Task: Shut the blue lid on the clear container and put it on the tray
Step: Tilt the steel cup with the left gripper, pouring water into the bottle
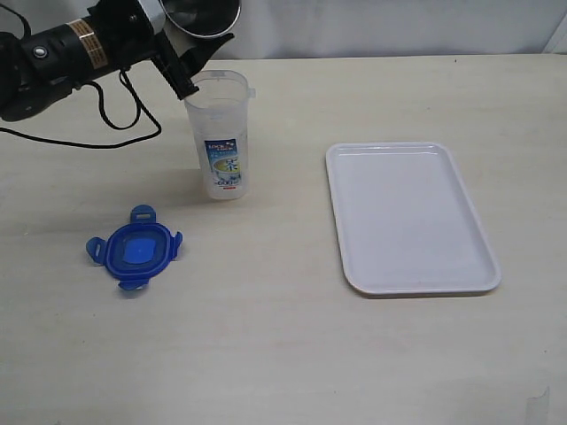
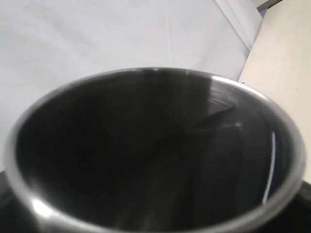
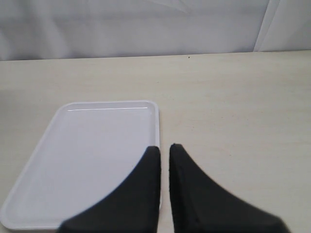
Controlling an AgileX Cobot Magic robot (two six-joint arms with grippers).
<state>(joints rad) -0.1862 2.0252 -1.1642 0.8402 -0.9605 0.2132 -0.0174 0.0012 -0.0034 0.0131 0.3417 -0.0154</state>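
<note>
— What is crowding the work right now?

— My left arm [image 1: 71,53] is reaching in from the far left corner. My left jaws are spread wide around a steel cup [image 1: 202,16], pinching it and holding it tipped in the air just above the open mouth of the clear container [image 1: 221,142]. One black finger [image 1: 182,78] is hanging down beside the rim, and I cannot tell whether it is touching. A black cable [image 1: 124,133] is looping over the tabletop [image 1: 283,354] nearby.

— And the cup itself?

— In my left wrist view the cup [image 2: 146,160] is filling the picture: a round bright rim and a dark, brushed metal inside.

— Where is the container sitting?

— It is standing upright on the tabletop, uncovered, between the blue lid [image 1: 135,248] and the tray [image 1: 409,217], apart from both. It is tall, narrow, see-through plastic, with a small blue-and-green label [image 1: 224,164] on its side.

— The lid?

— It is lying flat on the tabletop near the container, on the side away from the tray. It is round, glossy blue plastic, with four flaps sticking out.

— Your other side?

— My right jaws are pressed together on themselves, held in the air short of the tray. The tray is a smooth white rectangle with rounded corners and a low raised rim.
</note>
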